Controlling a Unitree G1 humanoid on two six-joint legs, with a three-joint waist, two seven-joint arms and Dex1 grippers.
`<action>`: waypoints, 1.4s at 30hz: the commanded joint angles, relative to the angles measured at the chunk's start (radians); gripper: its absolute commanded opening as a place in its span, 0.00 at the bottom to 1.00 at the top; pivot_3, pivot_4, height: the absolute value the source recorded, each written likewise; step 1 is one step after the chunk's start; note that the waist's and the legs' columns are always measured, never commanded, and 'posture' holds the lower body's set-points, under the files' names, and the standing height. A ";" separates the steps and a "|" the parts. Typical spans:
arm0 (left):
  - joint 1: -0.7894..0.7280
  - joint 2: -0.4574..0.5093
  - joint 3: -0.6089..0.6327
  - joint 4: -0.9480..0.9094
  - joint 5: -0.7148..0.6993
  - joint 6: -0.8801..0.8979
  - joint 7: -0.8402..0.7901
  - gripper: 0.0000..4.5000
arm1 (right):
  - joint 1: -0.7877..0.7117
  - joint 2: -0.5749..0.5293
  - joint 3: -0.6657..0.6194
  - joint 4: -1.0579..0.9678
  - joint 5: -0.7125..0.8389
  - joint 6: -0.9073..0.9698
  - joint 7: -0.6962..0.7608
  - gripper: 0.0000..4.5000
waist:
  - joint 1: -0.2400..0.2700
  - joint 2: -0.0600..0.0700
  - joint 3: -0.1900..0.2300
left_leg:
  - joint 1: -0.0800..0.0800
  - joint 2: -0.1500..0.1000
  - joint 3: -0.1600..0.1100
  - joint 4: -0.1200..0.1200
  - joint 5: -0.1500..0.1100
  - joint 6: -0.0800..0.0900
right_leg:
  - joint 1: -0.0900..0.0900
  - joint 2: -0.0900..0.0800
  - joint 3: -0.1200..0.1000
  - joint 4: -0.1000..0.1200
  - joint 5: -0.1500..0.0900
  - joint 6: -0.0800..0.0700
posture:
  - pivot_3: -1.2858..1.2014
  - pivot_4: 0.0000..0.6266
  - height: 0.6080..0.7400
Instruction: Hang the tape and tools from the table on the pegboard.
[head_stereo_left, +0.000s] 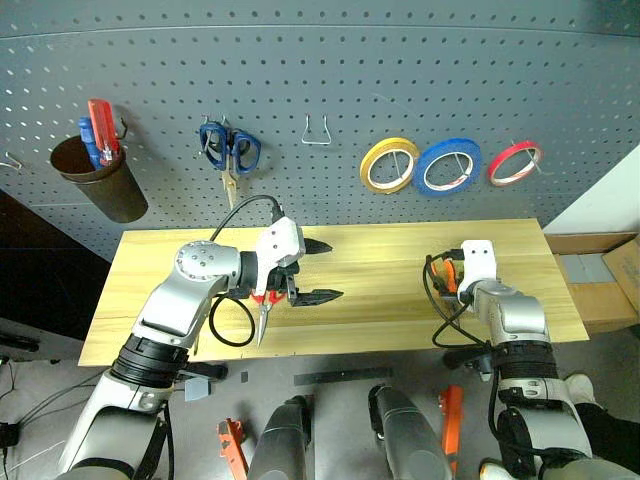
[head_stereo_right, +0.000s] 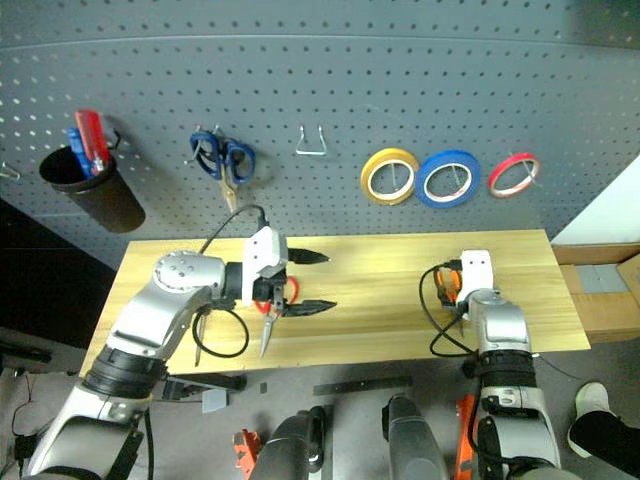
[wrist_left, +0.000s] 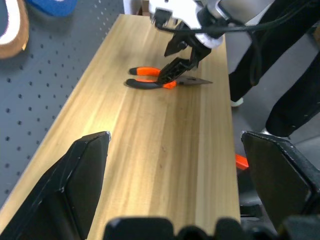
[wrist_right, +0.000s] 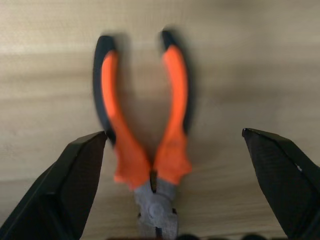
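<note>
While the blue tape (head_stereo_left: 447, 165) already hung on the pegboard (head_stereo_left: 330, 80) between a yellow roll (head_stereo_left: 389, 164) and a red roll (head_stereo_left: 515, 162), the pliers (wrist_right: 145, 135) were seen lying flat on the desk (head_stereo_left: 380, 280) near its right end, handles spread. The right pincer (wrist_left: 181, 59) was held directly above them, its fingers spread wide to either side of the handles and nothing gripped. The left pincer (head_stereo_left: 318, 270) was also wide open and empty, hovering over the left-middle of the desk, where the red scissors (head_stereo_left: 265, 310) lay just beneath it. Blue scissors (head_stereo_left: 229, 150) hung on the board.

The step in hand was judged to be the pick-up of the pliers. It would be done best if the fingers were lowered until they straddled both handles near the joint, then closed so that the handles were squeezed together and not pushed sideways. A grip close to the head should be kept, so that the handle loop is left free for a hook
</note>
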 joint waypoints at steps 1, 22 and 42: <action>0.001 -0.003 0.002 -0.045 -0.003 0.002 0.010 1.00 | -0.052 -0.014 -0.008 0.090 0.022 -0.059 0.000 1.00 | -0.003 0.000 0.000 | 0.000 0.000 0.000 0.000 0.000 0.000 | 0.000 0.000 0.000 0.000 0.000 0.000 | 0.47 0.40 1.00; 0.035 -0.040 0.095 -0.091 -0.110 0.139 0.095 1.00 | -0.091 -0.022 0.085 0.249 0.005 -0.145 -0.010 0.62 | -0.003 -0.005 -0.007 | 0.002 0.000 0.000 0.002 0.000 0.000 | 0.003 0.000 0.000 0.000 0.002 0.001 | 0.47 0.38 1.00; 0.229 0.069 0.520 -0.141 -0.321 0.221 0.186 1.00 | -0.070 0.216 0.391 -0.912 0.057 0.156 -0.029 0.62 | 0.003 -0.007 -0.009 | -0.003 0.001 -0.003 0.002 0.001 -0.002 | -0.008 -0.001 0.001 0.001 0.003 0.000 | 0.48 0.35 1.00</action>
